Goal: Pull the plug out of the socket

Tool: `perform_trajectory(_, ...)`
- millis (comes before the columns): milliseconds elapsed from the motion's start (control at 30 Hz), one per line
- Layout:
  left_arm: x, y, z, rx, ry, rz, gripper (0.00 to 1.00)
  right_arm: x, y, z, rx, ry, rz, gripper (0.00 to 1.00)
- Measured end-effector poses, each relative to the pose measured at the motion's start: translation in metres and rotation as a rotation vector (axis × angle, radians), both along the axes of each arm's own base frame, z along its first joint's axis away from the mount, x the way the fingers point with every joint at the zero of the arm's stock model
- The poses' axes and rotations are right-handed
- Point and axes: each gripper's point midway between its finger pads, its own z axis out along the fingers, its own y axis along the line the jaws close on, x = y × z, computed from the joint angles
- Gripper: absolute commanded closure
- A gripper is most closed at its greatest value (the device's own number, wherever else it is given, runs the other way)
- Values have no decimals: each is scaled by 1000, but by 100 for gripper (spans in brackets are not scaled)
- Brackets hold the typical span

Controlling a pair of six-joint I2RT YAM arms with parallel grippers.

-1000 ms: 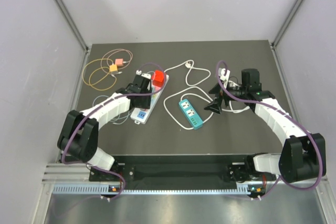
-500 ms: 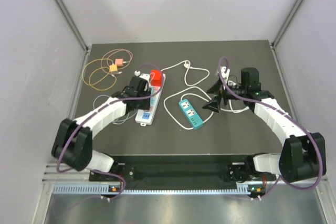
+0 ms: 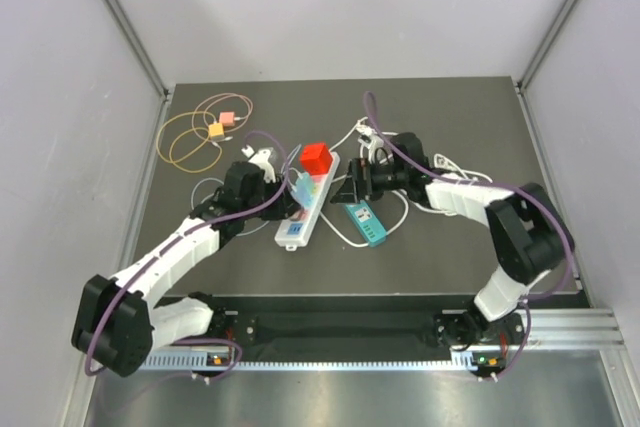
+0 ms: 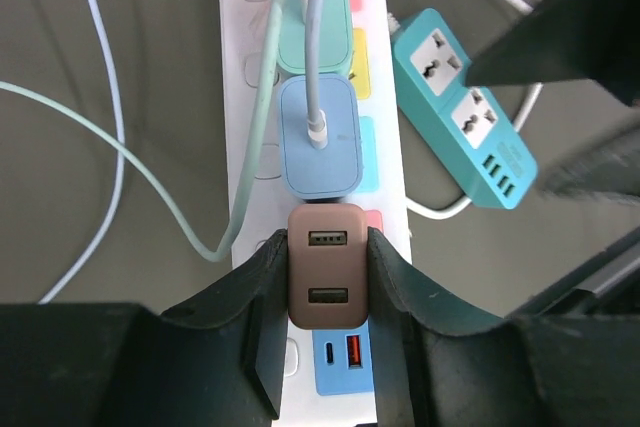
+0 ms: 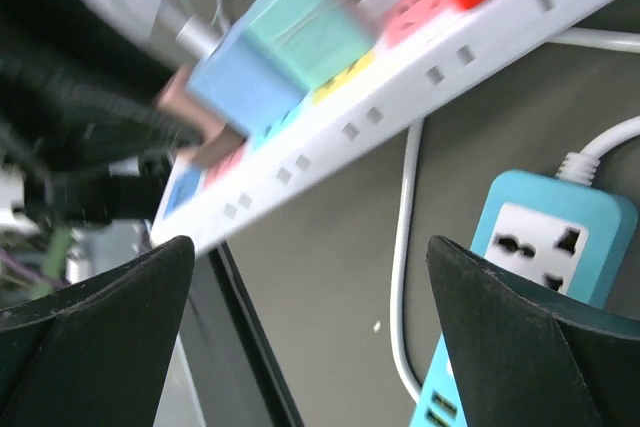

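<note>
On the white strip (image 4: 229, 132), the brown plug (image 4: 327, 267) sits clamped between the left jaws; right jaws gape empty

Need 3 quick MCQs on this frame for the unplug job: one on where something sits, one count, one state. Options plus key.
1. What sits between the fingers of the left end effector?
A) a red plug
B) a blue adapter
C) the brown adapter

2. How many power strips are in view?
A) one
B) two
C) three

3. The right end effector is:
A) open, gripping nothing
B) shut on a cable
C) shut on a red plug

Key:
1 C: its fingers press both sides of the brown adapter, which is plugged into the white strip.
2 B: there is the white strip and a teal strip.
3 A: its fingers stand wide apart and touch nothing.
</note>
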Motion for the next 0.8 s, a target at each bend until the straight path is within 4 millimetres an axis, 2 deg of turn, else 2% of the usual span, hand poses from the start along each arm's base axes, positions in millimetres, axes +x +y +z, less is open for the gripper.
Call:
perform_trajectory(200,-7,-7,2,-101,15,22,100,29,19,-17,4,215,-148,0)
perform_trajectory(400,-14,-13,10,-196,24,44,100,41,23,-34,-10,333,-242,0)
perform_trajectory(500,-17,-14,11,-230,25,51,100,46,24,-35,-8,356,-278,2)
perform_trajectory(533,-19,-14,10,-239,31,54,100,48,24,-34,-8,360,-290,4)
perform_trajectory(700,-22,-16,8,-269,38,58,100,60,27,-32,-1,376,-340,29)
perform_trajectory(800,-25,-16,7,-280,37,57,100,67,31,-34,4,392,-355,40)
